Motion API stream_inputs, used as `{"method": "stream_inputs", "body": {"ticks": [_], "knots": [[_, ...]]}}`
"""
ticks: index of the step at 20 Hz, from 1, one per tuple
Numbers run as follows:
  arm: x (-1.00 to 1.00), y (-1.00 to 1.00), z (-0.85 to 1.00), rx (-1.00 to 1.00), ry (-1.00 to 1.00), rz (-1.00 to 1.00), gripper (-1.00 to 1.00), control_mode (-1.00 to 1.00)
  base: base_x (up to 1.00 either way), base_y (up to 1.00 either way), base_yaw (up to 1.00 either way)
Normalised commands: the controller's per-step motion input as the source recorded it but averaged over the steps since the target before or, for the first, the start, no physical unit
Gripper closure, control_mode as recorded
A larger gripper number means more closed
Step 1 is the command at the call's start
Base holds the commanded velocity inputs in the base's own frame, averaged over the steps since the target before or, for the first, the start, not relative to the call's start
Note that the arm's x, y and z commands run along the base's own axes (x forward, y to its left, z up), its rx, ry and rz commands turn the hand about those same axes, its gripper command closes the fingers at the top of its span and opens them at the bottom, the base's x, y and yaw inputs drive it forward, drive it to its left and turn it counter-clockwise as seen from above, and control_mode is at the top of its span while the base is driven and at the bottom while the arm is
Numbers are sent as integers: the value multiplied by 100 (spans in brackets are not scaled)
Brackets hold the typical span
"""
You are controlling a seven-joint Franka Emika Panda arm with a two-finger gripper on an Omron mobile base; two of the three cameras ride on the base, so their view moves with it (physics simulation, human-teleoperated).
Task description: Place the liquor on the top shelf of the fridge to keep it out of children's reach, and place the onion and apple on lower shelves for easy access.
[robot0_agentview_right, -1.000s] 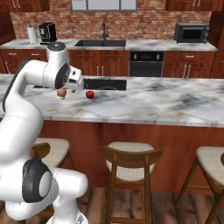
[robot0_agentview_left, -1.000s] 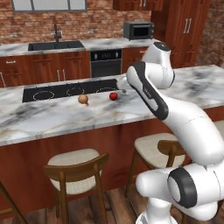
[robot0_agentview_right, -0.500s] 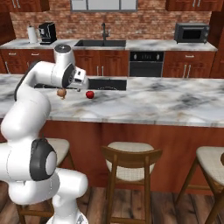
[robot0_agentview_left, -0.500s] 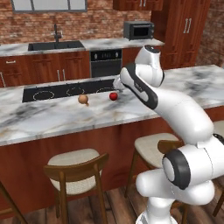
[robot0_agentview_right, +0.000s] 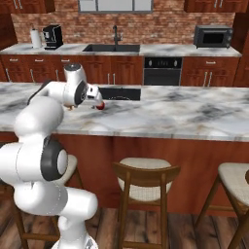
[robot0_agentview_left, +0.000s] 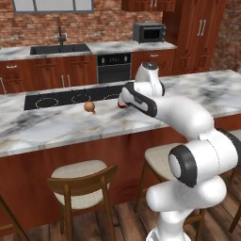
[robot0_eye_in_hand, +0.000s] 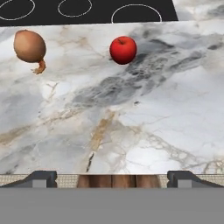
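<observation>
gripper (robot0_eye_in_hand: pixel 112 177): jaws spread wide, holding nothing, over the near edge of the marble counter (robot0_eye_in_hand: pixel 131 131) | apple (robot0_eye_in_hand: pixel 123 50): on the counter ahead of the gripper, slightly right, apart from it | onion (robot0_eye_in_hand: pixel 29 46): ahead and left, level with the apple | cooktop (robot0_eye_in_hand: pixel 87 11): beyond both, bare

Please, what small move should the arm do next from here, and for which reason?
Probably move the hand forward over the counter toward the apple and lower it. The hand is open and holds nothing, the apple lies ahead of it and almost centred in the hand view, near the cooktop, while the onion sits further off to the side.
</observation>
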Motion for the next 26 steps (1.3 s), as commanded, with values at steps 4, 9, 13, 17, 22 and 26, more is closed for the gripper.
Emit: {"method": "stream_inputs", "body": {"ticks": [4, 9, 13, 17, 22, 26], "knots": [[40, 0, -37, -4, 0, -1, -100, -100, 0, 0, 0], [39, 0, -16, 0, 0, -1, -100, -100, 0, 0, 0], [39, 0, -5, 0, 0, 0, -100, -100, 0, 0, 0], [36, 0, -11, 0, 0, 0, -100, -100, 0, 0, 0], [35, 0, -13, 0, 0, 0, -100, -100, 0, 0, 0], [36, 0, -16, 0, 0, 0, -100, -100, 0, 0, 0]]}}
